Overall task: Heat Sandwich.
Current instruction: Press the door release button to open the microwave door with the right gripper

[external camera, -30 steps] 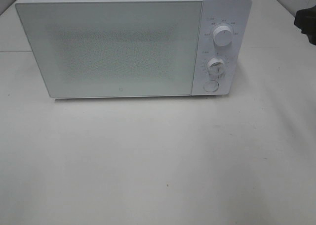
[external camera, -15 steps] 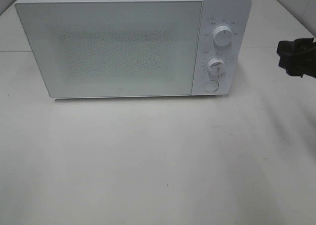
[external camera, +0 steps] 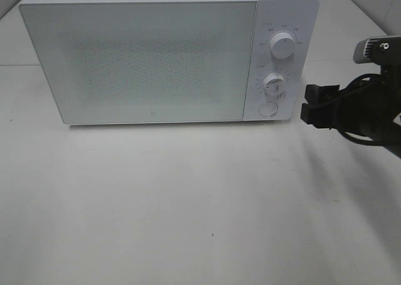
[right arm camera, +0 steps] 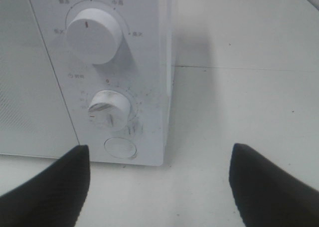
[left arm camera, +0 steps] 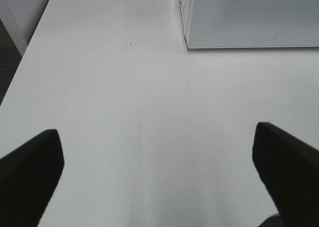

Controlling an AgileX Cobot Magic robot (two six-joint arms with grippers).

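Note:
No sandwich shows in any view. The white microwave (external camera: 138,59) stands at the back of the table with its door shut. My right gripper (external camera: 309,103) hangs open just right of the control panel, level with the lower knob (external camera: 274,84) and the round button (external camera: 268,109). The right wrist view has the right gripper (right arm camera: 159,187) facing the button (right arm camera: 120,148) and the panel's corner, nothing between its fingers (right arm camera: 45,187). My left gripper (left arm camera: 159,177) is open over bare table, short of the microwave's front corner (left arm camera: 189,45); the exterior high view does not show it.
The upper knob (external camera: 282,47) sits above the lower one on the panel. White table (external camera: 200,203) spreads in front of the microwave. The table's left edge (left arm camera: 25,57) shows in the left wrist view, with dark floor beyond it.
My right gripper has come in from the right edge, moving left and lower until it sits beside the microwave's control panel. The microwave has not moved.

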